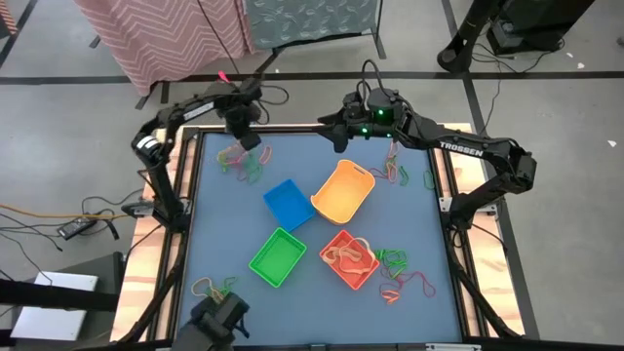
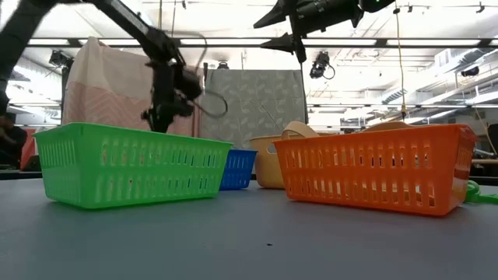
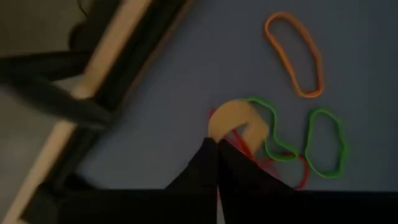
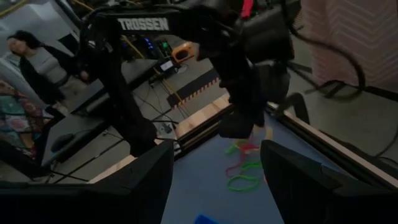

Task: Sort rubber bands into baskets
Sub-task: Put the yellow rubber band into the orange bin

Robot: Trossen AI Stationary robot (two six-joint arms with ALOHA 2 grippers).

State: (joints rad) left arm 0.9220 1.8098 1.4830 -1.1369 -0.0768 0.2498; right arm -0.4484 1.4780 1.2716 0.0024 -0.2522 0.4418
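Four baskets are sitting on the table — one blue (image 1: pixel 288 203), one yellow (image 1: pixel 343 190), one green (image 1: pixel 278 257), one orange (image 1: pixel 349 259). Rubber bands are lying in four loose clusters — too tangled for an exact count. Two arms are showing.

In the left wrist view the left pincer (image 3: pixel 217 163) covers part of a red rubber band (image 3: pixel 273 167), so whether it grips that band cannot be told. In the low view the green basket (image 2: pixel 124 165) hides most of the blue basket (image 2: pixel 237 169), and the orange basket (image 2: pixel 373 167) hides part of the yellow basket (image 2: pixel 268 162); the picture's edge cuts off a green band (image 2: pixel 481 192).
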